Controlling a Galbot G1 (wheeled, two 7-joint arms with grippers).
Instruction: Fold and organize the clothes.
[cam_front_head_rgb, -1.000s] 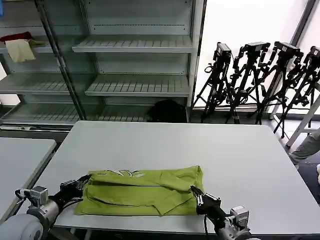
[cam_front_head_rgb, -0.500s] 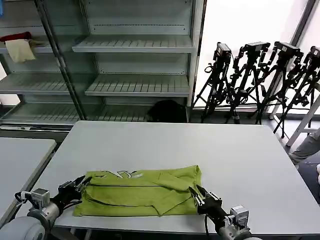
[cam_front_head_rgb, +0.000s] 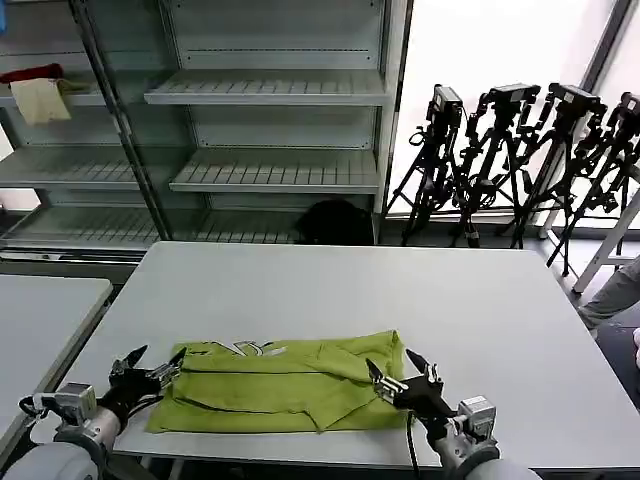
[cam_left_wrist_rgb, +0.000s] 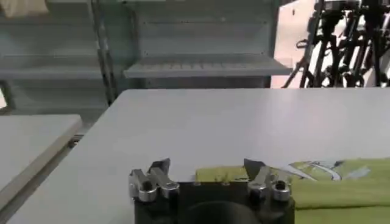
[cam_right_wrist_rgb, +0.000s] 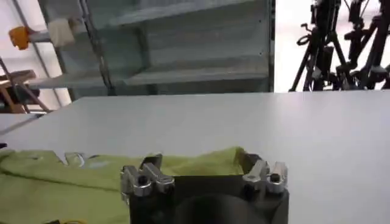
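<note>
Both pincers are gaping wide and gripping nothing, the left pincer (cam_front_head_rgb: 150, 361) sitting at the left end and the right pincer (cam_front_head_rgb: 398, 370) at the right end of the single folded lime-green T-shirt (cam_front_head_rgb: 275, 392) lying on the bench (cam_front_head_rgb: 400, 290).

Light: you get bright daylight from the window (cam_front_head_rgb: 500, 50) behind the tripods (cam_front_head_rgb: 520, 160), which blows out to plain white.
Table: the table (cam_front_head_rgb: 480, 330) is evenly lit, with only a faint sheen.
Shadows: soft and short under the T-shirt (cam_front_head_rgb: 280, 385).
Focus: your wrist views look soft, shelves (cam_left_wrist_rgb: 207, 64) hazy.
</note>
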